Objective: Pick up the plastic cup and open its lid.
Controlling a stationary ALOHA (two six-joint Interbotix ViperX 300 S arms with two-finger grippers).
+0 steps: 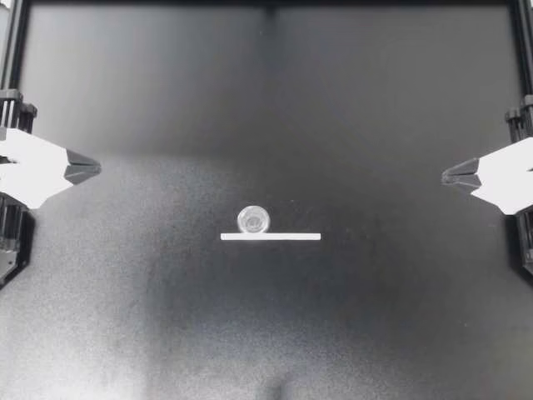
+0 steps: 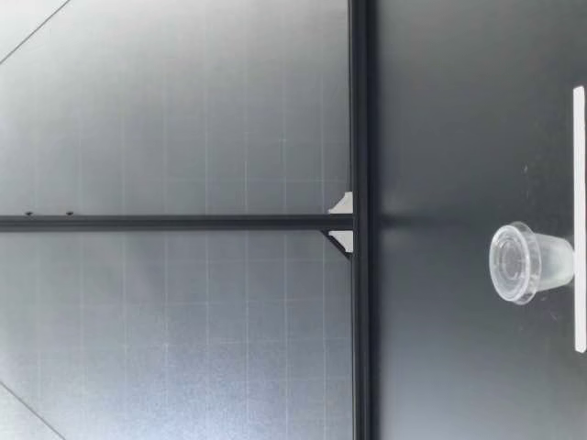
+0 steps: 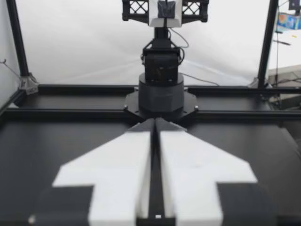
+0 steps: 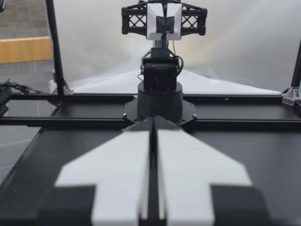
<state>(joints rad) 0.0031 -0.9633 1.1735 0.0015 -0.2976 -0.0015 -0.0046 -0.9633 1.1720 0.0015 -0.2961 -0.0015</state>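
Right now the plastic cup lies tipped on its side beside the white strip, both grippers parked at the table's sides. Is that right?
No. The low view shows the plastic cup standing upright, lid on top. The rest holds: it is beside the white strip, with my left gripper and right gripper parked at the sides of the table.

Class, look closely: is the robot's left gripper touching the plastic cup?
Apart. The top view shows my left gripper near the left edge of the table, with a wide stretch of bare surface between it and the plastic cup.
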